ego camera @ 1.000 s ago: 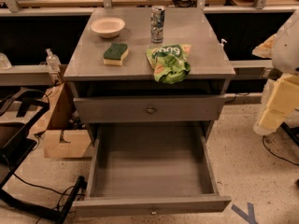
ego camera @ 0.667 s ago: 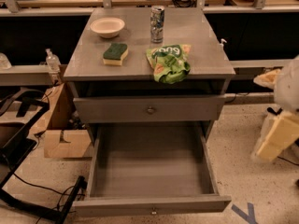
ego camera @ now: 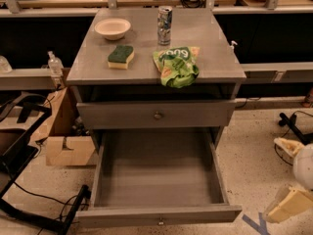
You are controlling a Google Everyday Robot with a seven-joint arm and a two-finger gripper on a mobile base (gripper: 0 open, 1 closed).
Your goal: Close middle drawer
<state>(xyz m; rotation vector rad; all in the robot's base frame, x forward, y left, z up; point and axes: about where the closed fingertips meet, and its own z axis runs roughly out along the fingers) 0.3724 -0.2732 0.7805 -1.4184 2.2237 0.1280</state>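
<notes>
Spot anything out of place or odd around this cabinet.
The middle drawer is pulled far out, empty. A crumpled green bag lies near the front edge of the countertop. The gripper is low at the right, clear of the drawer.

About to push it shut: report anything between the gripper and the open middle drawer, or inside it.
Nothing visible. The middle drawer stands pulled out with a bare inside. The gripper is low at its right, with only floor between them.
</notes>
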